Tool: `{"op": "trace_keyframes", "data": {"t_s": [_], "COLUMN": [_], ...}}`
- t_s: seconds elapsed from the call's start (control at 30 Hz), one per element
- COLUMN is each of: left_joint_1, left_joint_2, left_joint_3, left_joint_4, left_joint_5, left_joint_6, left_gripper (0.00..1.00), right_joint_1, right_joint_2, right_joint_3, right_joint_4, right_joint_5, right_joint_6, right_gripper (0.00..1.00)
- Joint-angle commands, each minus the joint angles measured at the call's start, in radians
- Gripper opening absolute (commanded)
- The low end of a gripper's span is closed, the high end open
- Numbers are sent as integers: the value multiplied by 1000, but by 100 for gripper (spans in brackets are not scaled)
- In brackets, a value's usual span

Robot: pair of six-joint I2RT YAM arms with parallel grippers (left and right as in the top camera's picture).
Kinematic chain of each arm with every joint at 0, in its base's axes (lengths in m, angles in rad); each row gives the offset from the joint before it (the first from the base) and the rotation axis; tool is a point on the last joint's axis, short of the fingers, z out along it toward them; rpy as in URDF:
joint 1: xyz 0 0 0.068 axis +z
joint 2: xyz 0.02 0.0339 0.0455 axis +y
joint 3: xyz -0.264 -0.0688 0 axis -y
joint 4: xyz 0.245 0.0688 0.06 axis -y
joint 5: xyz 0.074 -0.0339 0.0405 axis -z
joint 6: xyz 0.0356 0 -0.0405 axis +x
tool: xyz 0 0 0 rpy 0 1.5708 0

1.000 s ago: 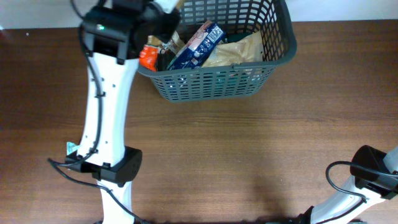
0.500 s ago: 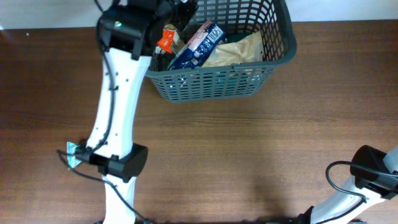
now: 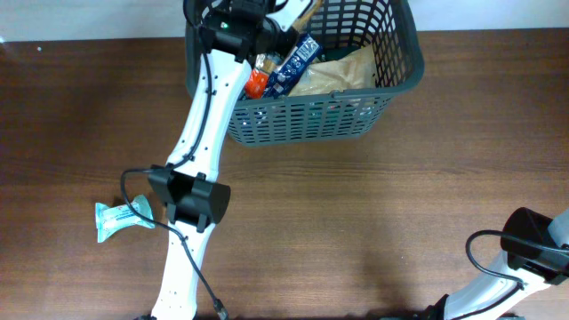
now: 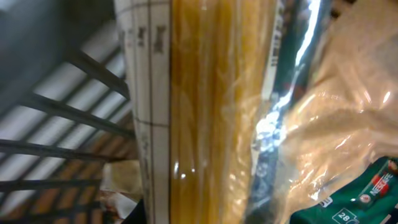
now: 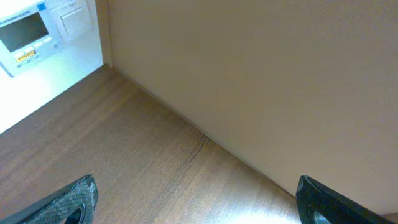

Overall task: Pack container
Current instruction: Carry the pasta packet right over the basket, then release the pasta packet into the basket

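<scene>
The container [image 3: 311, 120], a dark grey slotted basket, stands at the table's far edge. It holds a blue packet [image 3: 293, 62] and a tan bag [image 3: 342, 71]. My left gripper [image 3: 258, 64] hangs over the basket's left part, shut on a pack of spaghetti [image 3: 256, 83]. Its wrist view is filled by the clear pack of yellow spaghetti [image 4: 205, 112], the tan bag [image 4: 348, 112], a green packet [image 4: 367, 199] and the container's lattice wall [image 4: 62, 112]. The left fingers do not show clearly there. My right gripper [image 5: 199, 208] is open over bare table, far from the container.
A teal packet [image 3: 116, 218] lies on the wood table at the left, beside the left arm's elbow [image 3: 191, 200]. The right arm's base [image 3: 533, 249] sits at the front right corner. A wall and a white appliance [image 5: 37, 31] face the right wrist.
The left arm has swung right, carrying the pack of spaghetti from outside the container's left wall to above its inside. The teal packet on the table has come into full view.
</scene>
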Motion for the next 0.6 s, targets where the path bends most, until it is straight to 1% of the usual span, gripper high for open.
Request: {"op": "trace_keyframes", "data": {"t_s": [0.0, 0.07, 0.17, 0.27, 0.3, 0.33, 0.37, 0.43, 0.5, 0.57], "left_joint_1": [6, 6, 6, 6, 6, 6, 6, 6, 6, 6], "left_joint_2": [-23, -20, -20, -20, -20, -20, -20, -21, -25, -34], "left_joint_3": [25, 25, 25, 25, 25, 25, 25, 26, 26, 26], "left_joint_4": [7, -5, -21, -28, -27, -26, -26, -21, -15, -10], "left_joint_5": [33, 33, 32, 32, 32, 32, 32, 24, 4, -21], "left_joint_6": [-30, -30, -30, -29, -29, -29, -28, -26, -26, -26], "left_gripper": [2, 3, 9, 26, 35, 47, 63, 67, 78, 79], "right_joint_1": [-3, -3, -3, -3, -3, -3, -3, -3, -3, -3], "right_joint_2": [-6, -6, -6, -6, -6, -6, -6, -6, -6, -6], "right_joint_3": [-4, -4, -4, -4, -4, -4, -4, -4, -4, -4], "right_joint_4": [0, 0, 0, 0, 0, 0, 0, 0, 0, 0], "right_joint_5": [8, 8, 8, 8, 8, 8, 8, 8, 8, 8], "right_joint_6": [13, 13, 13, 13, 13, 13, 13, 13, 13, 13], "right_gripper": [99, 99, 99, 99, 99, 99, 99, 99, 99, 99]}}
